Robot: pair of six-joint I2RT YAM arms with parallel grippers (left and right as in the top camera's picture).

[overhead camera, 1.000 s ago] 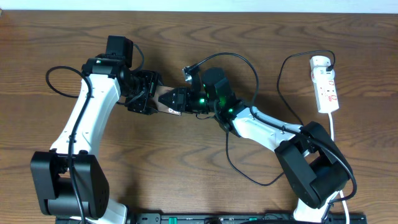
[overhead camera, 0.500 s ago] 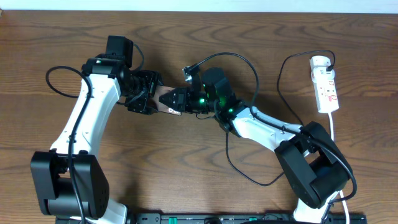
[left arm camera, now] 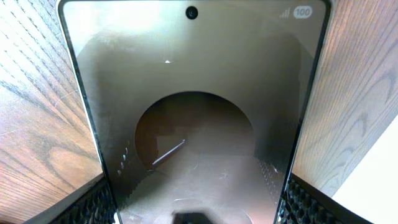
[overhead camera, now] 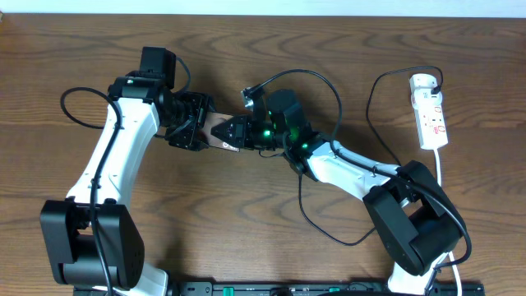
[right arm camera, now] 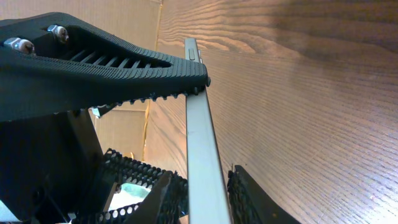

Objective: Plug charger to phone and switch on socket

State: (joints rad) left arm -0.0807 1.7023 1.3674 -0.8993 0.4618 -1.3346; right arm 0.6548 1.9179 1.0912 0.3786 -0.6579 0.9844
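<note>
**Phone clamped, scene unchanged**

The phone (left arm camera: pixel 193 93) is pinched by its long edges between the left gripper's (left arm camera: pixel 198 202) pads (left arm camera: pixel 99 202). One ribbed finger (right arm camera: pixel 155 71) of the right gripper (overhead camera: pixel 236 131) is laid on its thin edge (how far those jaws are closed cannot be told). Overhead, nothing is seen moved since a second ago.

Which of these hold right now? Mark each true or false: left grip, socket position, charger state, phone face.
1. The left gripper grips the phone by its two long edges. True.
2. The socket lies on the table's left side. False: it lies far to the right.
3. The charger is plugged into the phone. False: its tip sits just beyond the right gripper, apart from the phone.
4. The phone's screen side faces the left wrist camera. True.
</note>
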